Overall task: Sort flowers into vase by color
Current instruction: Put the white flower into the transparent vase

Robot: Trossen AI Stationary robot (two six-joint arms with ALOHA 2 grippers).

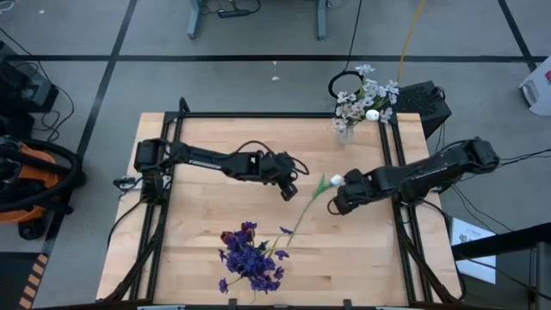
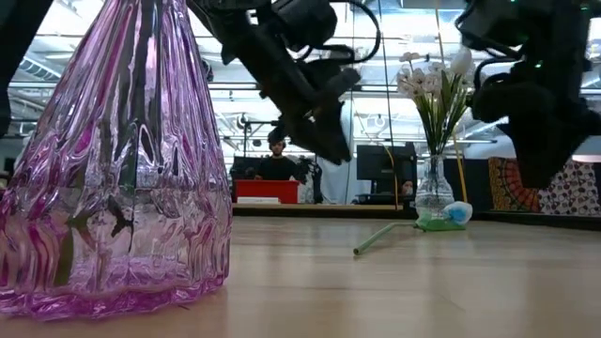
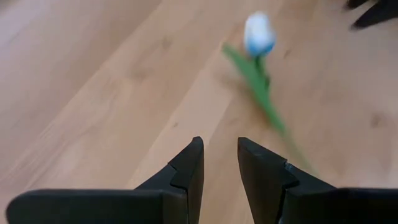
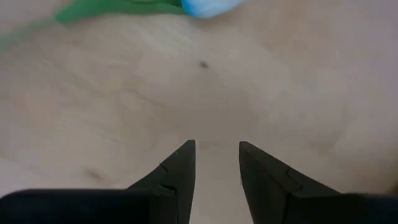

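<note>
A white tulip bud [image 1: 335, 181] on a thin green stem [image 1: 301, 220] lies flat on the table; the left wrist view shows the bud [image 3: 258, 34], the low view shows it [image 2: 456, 212] far off. My left gripper [image 1: 289, 191], open, hovers left of the stem [image 3: 267, 99]. My right gripper [image 1: 336, 205], open, hangs just near-right of the bud [image 4: 208, 6]. A purple glass vase [image 2: 122, 169] with purple and dark red flowers [image 1: 250, 257] stands at the near edge. A clear vase [image 2: 433, 188] with white flowers [image 1: 366, 96] stands at the far right corner.
Bare wood lies between the two vases, around the tulip. A black metal frame [image 1: 284, 115] borders the table's far and side edges. A person [image 2: 276, 160] sits in the room beyond the table.
</note>
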